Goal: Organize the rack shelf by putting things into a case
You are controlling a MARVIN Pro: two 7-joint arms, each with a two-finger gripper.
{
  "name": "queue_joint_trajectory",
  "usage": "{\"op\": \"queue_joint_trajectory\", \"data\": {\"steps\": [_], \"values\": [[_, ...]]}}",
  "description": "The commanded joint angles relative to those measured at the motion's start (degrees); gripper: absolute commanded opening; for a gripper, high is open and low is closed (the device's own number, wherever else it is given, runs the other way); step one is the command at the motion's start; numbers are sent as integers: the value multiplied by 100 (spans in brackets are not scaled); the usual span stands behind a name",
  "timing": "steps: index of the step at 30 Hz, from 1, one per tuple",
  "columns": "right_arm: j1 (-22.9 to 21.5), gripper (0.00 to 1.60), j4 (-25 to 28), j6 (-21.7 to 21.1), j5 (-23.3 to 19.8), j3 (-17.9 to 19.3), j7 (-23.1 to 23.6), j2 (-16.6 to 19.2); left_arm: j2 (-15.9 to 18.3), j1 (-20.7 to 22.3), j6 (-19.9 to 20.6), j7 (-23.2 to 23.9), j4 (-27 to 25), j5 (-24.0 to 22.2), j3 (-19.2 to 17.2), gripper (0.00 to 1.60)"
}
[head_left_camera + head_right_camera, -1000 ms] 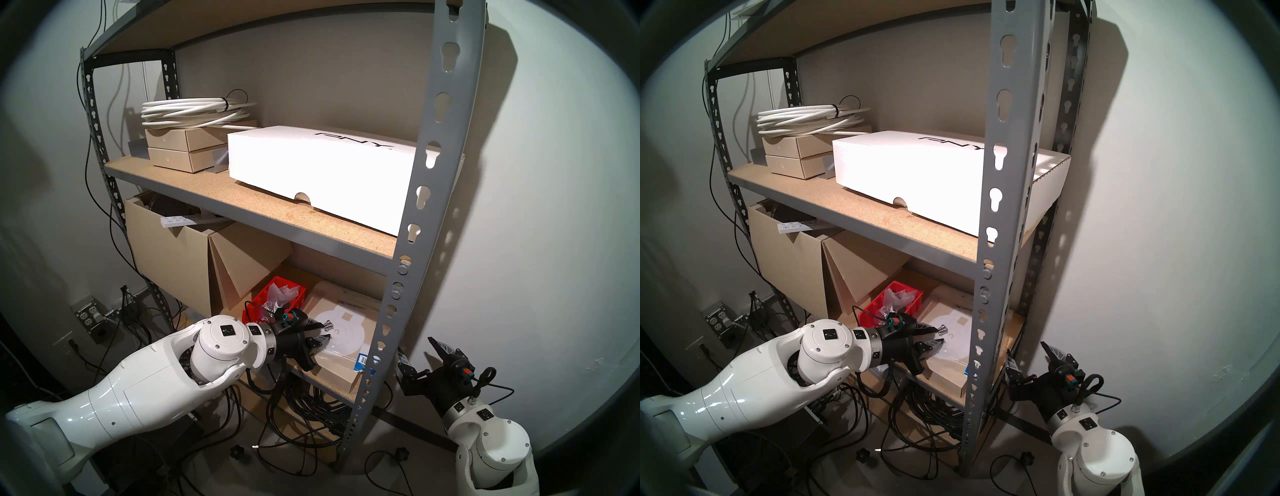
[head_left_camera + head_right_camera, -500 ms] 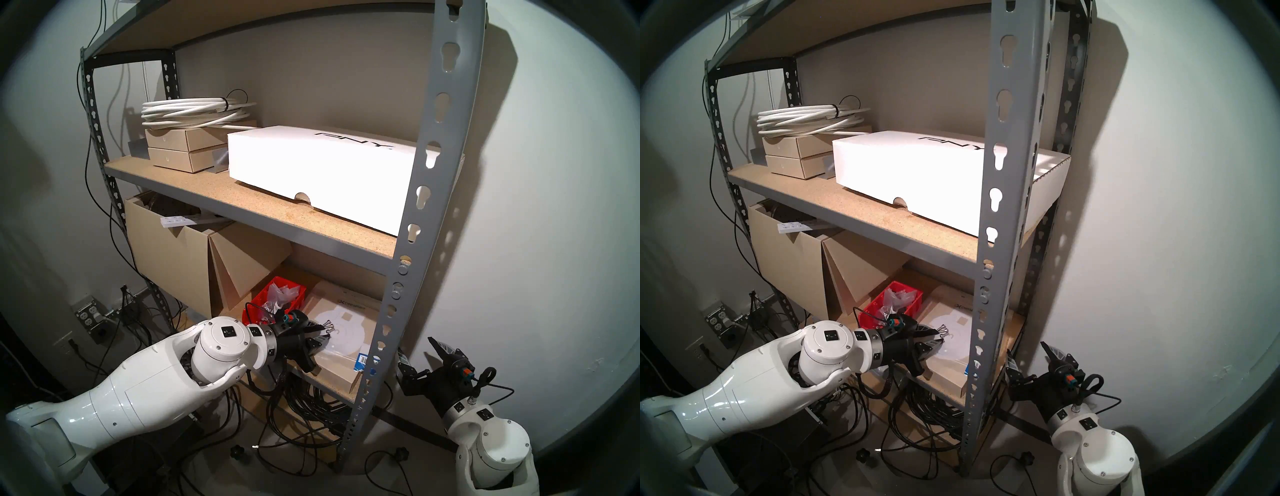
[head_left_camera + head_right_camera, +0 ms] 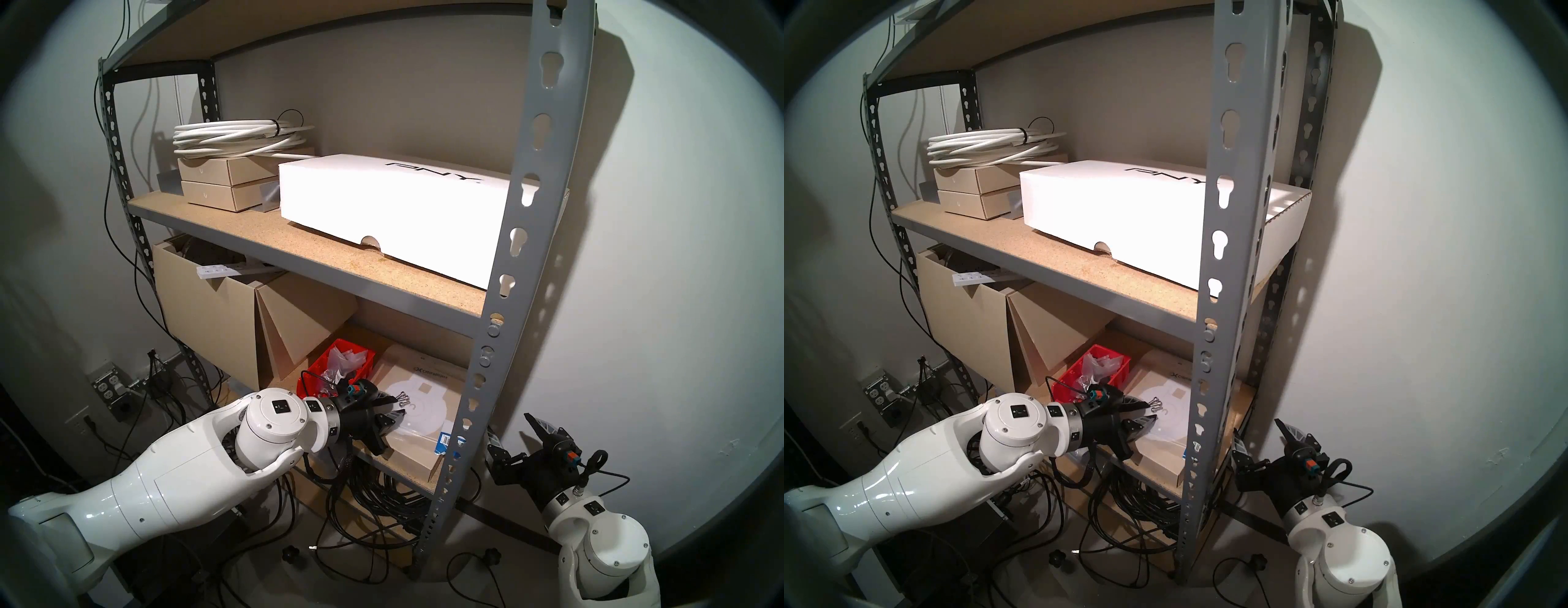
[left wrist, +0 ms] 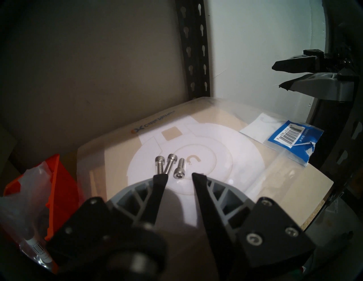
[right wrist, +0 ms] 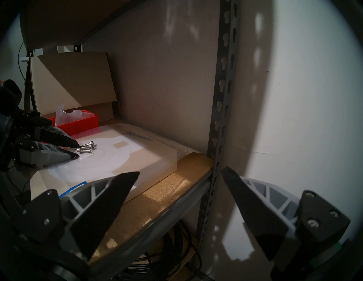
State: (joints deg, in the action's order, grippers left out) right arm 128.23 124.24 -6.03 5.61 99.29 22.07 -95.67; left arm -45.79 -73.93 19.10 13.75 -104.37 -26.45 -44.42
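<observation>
The left tool (image 4: 179, 177) hangs with fingers apart, empty, three screws (image 4: 169, 166) at its twelve o'clock. The right tool (image 5: 180, 176) is spread wide; the red bin (image 4: 59, 188) seems unreached.

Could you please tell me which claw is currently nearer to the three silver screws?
The left. The left claw sits right at the screws, fingertips nearly touching them, while the right claw hangs outside the rack, off its front corner.

The lower particleboard shelf board (image 5: 169, 191) of the rack shelf (image 3: 526, 237) carries a flat tan cardboard box (image 4: 290, 174), apparently wrapped in clear plastic, a red bin (image 3: 339, 368) just beside it, and large tan cartons (image 3: 212, 318) further left. Three screws (image 4: 170, 166) lie on the flat box.
</observation>
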Motion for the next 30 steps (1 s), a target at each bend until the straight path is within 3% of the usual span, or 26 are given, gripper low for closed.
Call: {"op": "queue_joint_trajectory", "data": {"steps": [1, 30], "values": [[-32, 160, 120, 31, 2, 3, -5, 4, -23, 65, -12, 10, -97, -36, -57, 91], [-34, 160, 121, 33, 12, 9, 8, -10, -164, 178, 15, 53, 77, -4, 58, 76]]}}
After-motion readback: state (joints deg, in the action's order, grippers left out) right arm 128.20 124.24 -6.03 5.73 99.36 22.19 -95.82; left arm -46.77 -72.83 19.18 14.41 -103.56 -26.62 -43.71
